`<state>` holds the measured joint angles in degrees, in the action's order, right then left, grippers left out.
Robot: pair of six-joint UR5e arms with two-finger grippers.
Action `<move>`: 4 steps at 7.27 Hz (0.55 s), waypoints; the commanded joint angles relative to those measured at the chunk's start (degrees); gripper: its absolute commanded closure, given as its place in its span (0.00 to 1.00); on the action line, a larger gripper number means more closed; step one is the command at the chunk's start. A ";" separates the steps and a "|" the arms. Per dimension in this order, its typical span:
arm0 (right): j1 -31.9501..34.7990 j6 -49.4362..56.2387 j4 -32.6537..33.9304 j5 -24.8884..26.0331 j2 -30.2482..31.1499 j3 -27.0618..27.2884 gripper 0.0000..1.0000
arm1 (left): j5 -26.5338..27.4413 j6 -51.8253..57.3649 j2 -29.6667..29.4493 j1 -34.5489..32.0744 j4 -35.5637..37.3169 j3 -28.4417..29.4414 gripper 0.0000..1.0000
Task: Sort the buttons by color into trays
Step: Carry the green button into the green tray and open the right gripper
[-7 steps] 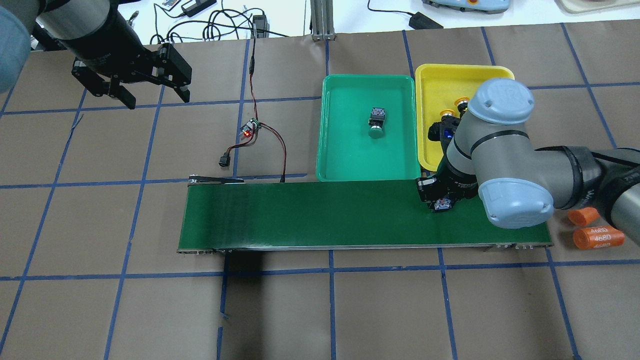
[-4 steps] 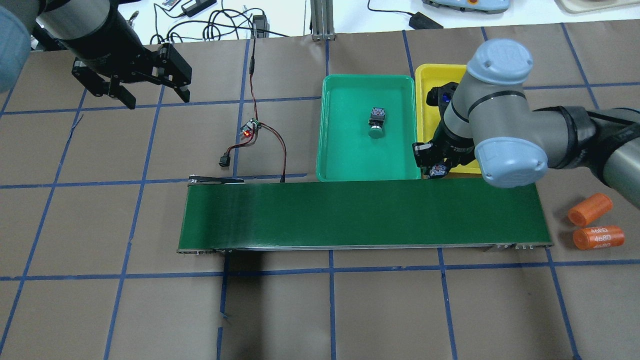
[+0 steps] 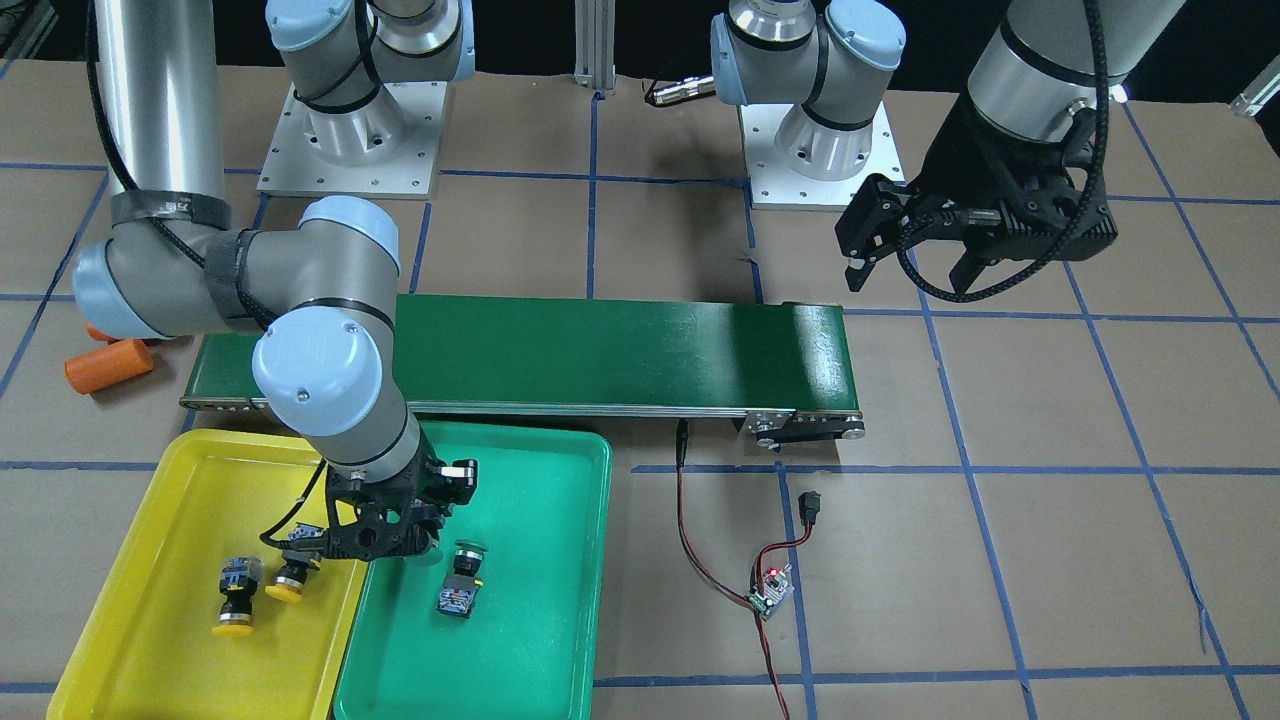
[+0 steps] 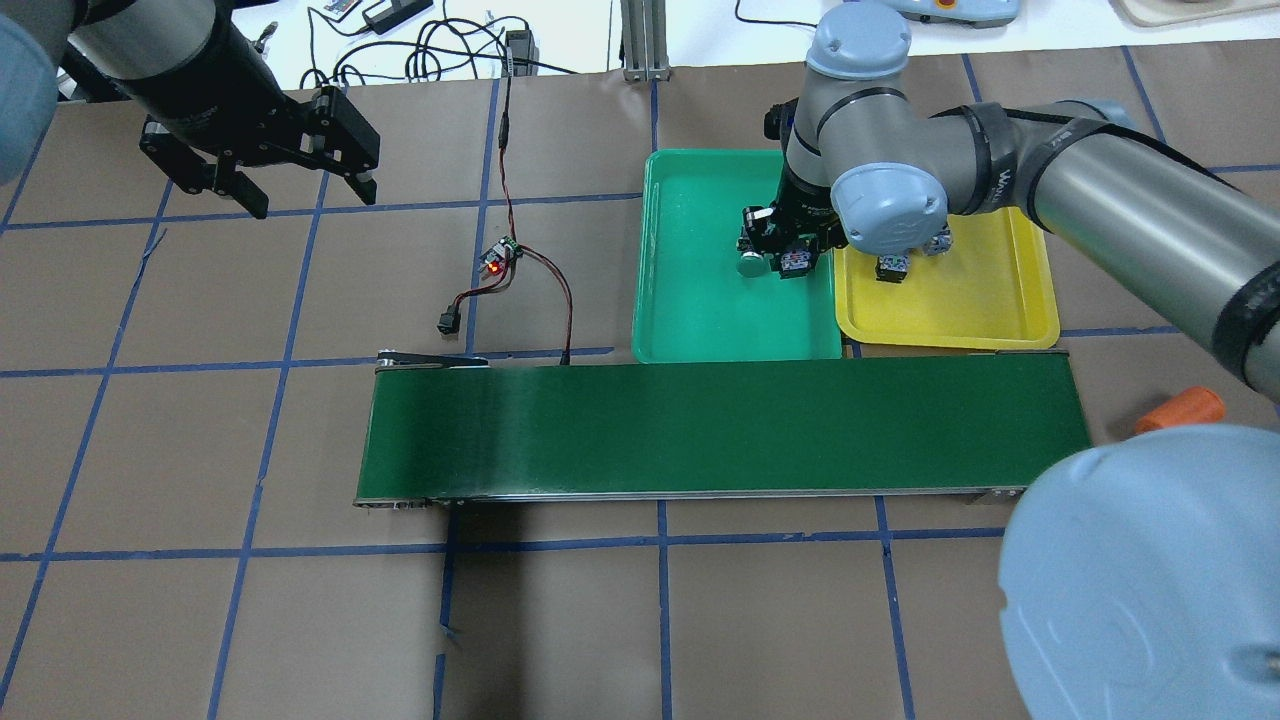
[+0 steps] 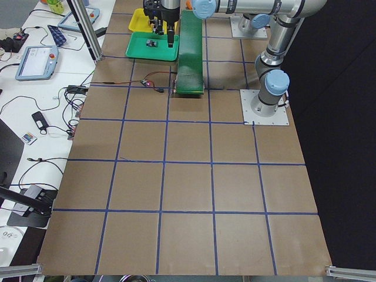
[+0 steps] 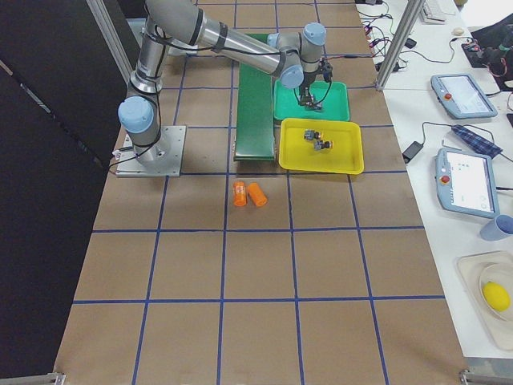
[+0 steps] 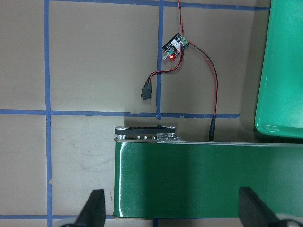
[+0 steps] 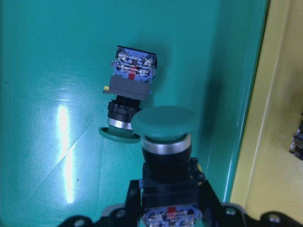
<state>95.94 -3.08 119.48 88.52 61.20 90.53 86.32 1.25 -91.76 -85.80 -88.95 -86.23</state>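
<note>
My right gripper is shut on a green button and holds it over the right side of the teal-green tray, close to the rim beside the yellow tray. A second green button lies on its side in the green tray just left of the held one; it also shows in the front-facing view. Two yellow buttons lie in the yellow tray, partly hidden by the arm in the overhead view. My left gripper is open and empty, far left.
The long dark-green conveyor belt lies in front of the trays. A small circuit board with red and black wires lies left of the green tray. An orange cylinder lies right of the belt. My right elbow blocks the lower right overhead view.
My right gripper carried the green button from the belt's right end, past the yellow tray's front corner, to over the green tray. The left arm has not moved.
</note>
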 commanded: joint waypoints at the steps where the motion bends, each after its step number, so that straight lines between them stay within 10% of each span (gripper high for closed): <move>1: -0.05 0.53 -0.30 0.69 0.40 -0.70 0.00 | -0.01 0.07 0.09 0.46 0.00 0.01 0.00; 4: -0.14 0.53 -22.08 -0.18 9.51 -9.45 0.00 | -0.10 -0.02 0.18 0.38 0.00 0.27 0.00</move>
<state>95.85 -2.56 107.98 88.84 66.29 85.50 86.25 1.26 -91.64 -85.41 -88.95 -86.04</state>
